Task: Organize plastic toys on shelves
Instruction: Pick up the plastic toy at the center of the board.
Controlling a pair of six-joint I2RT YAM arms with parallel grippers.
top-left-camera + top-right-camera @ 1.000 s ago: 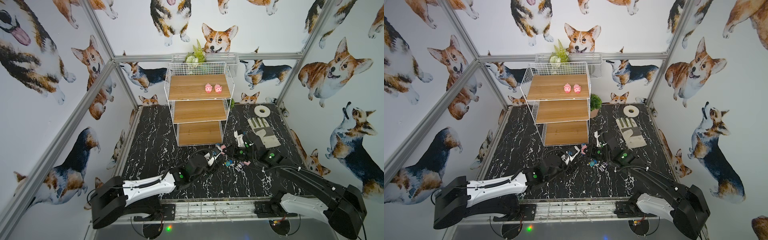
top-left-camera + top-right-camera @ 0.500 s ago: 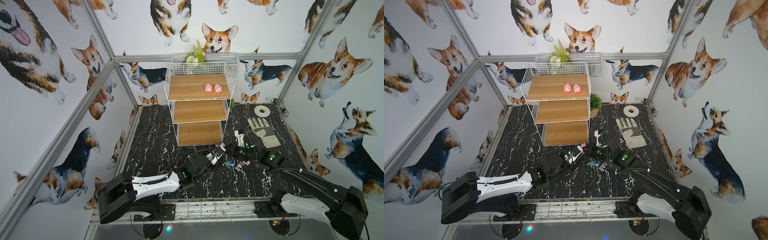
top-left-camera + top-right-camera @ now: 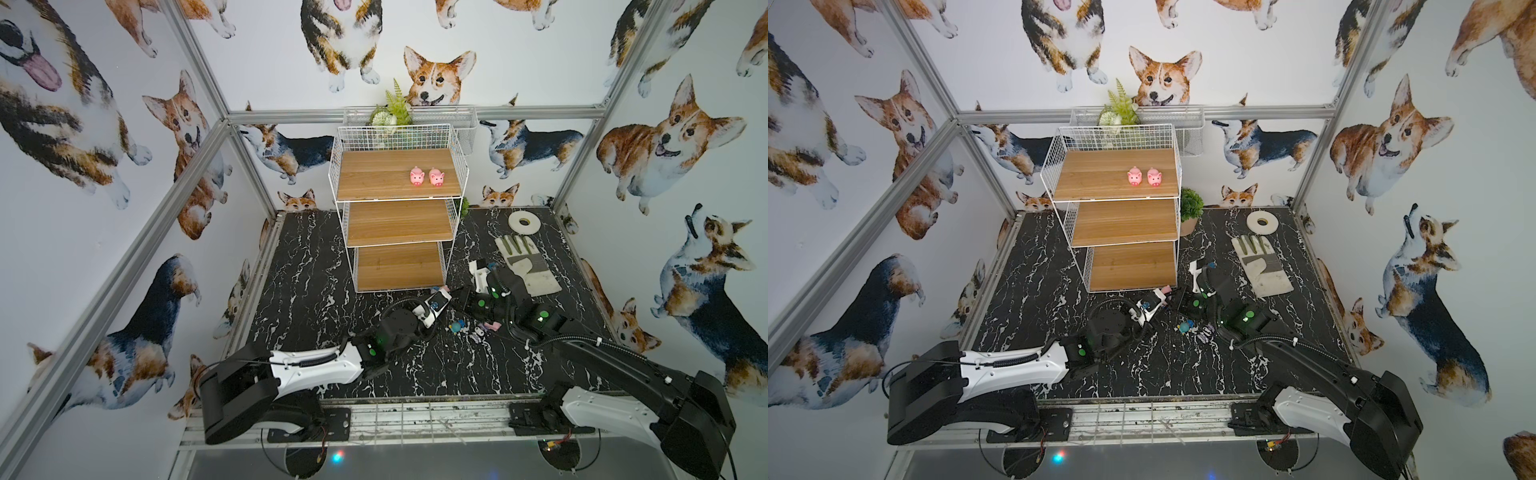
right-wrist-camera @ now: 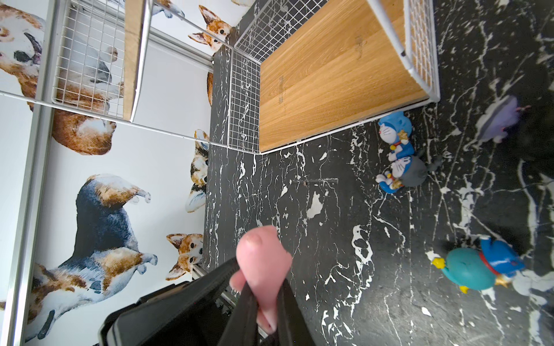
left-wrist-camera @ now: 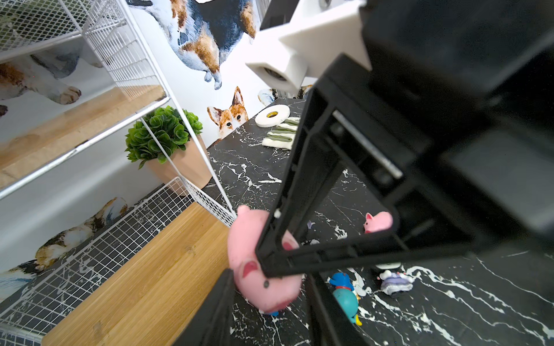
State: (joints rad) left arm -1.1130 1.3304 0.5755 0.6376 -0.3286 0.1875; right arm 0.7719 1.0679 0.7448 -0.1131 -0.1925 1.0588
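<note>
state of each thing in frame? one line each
Right gripper: shut on held pig.
Left gripper: straddles held pig, contact unclear.
Shelf pig one, shelf pig two: upright on top shelf.
Table pig: loose on table.
Teal-blue figure: lying on table.
Purple figure: on table.
Blue cat figure, grey-capped figure: on table by bottom shelf.
Glove, tape roll: flat on table.

I log these quantities in my work area: pink pig [image 3: 417, 177], four; blue figure [image 4: 392, 134], three; purple figure [image 5: 395, 283], one (a second cannot be confirmed); shelf board [image 3: 395, 224], three; glove [image 3: 528, 268], one; tape roll [image 3: 523, 221], one; green plant [image 3: 1190, 203], two.
</note>
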